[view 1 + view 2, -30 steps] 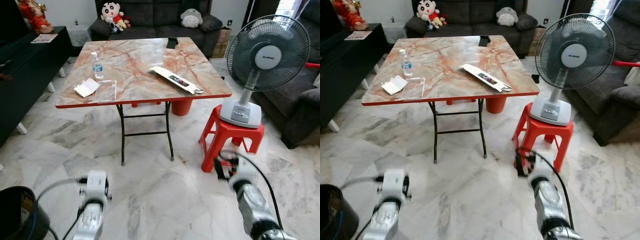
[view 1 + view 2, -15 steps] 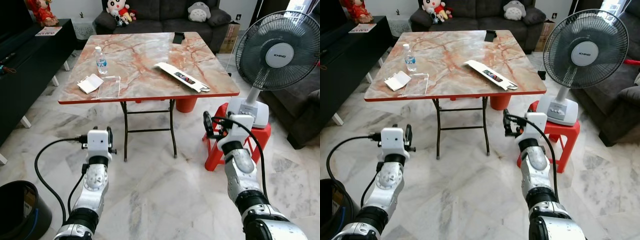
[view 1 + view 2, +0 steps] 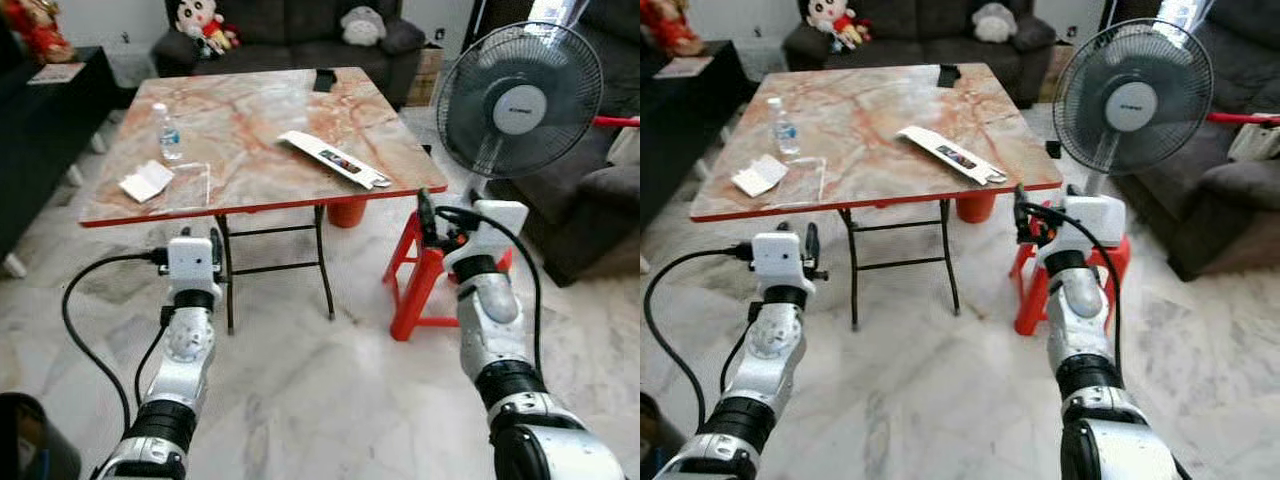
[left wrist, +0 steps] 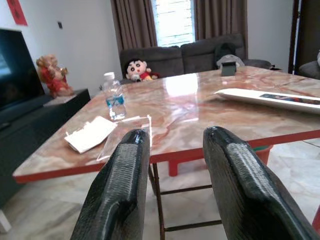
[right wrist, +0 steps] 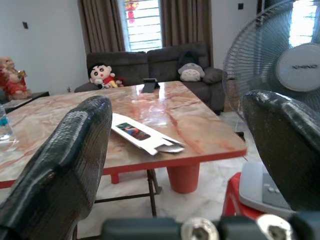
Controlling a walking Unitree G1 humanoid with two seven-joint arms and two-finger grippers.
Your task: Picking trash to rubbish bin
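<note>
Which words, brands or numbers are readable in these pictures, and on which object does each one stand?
White hub of the grey standing fan: a short dark brand word, too blurred to read.
Blue label of the clear plastic water bottle: too small to read.
Long flat white carton on the marble-pattern table: a coloured print, no readable letters.
White folded paper: no text visible.

one table (image 3: 250,130), one bottle (image 3: 165,131), one fan (image 3: 517,100), one stool (image 3: 422,280), two plush toys (image 3: 192,18)

Daylit room, glossy tabletop (image 4: 200,100) glare, sharp
</note>
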